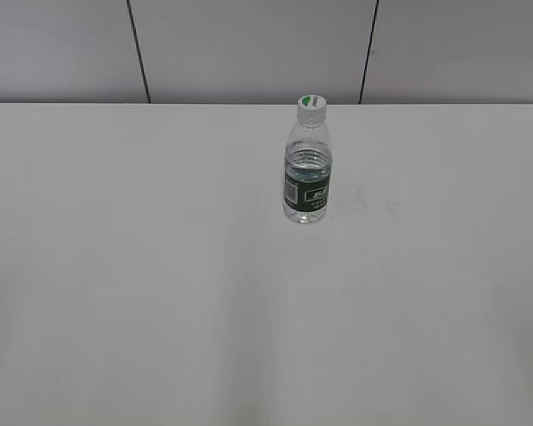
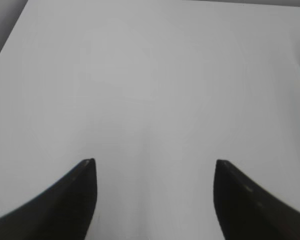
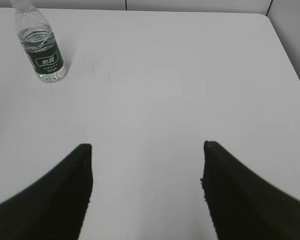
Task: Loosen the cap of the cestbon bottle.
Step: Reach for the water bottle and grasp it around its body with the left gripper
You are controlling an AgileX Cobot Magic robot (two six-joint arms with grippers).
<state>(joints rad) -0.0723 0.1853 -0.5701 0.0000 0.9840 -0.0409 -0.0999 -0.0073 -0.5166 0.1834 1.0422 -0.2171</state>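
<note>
Left gripper (image 2: 154, 162): observed in the left wrist view only. Two dark, tapered fingers (image 2: 75, 200) enter from the lower edge, tips pointing up the frame, jaws spread wide with nothing between them. It hangs over the table (image 2: 150, 90), apart from its surface; contact not evident.

Right gripper (image 3: 146, 146): observed in the right wrist view only. Two dark fingers (image 3: 240, 195) likewise spread wide, gap empty, held above the table.

Neither arm nor either gripper appears in the exterior view. Wrist and arm posture cannot be determined.
</note>
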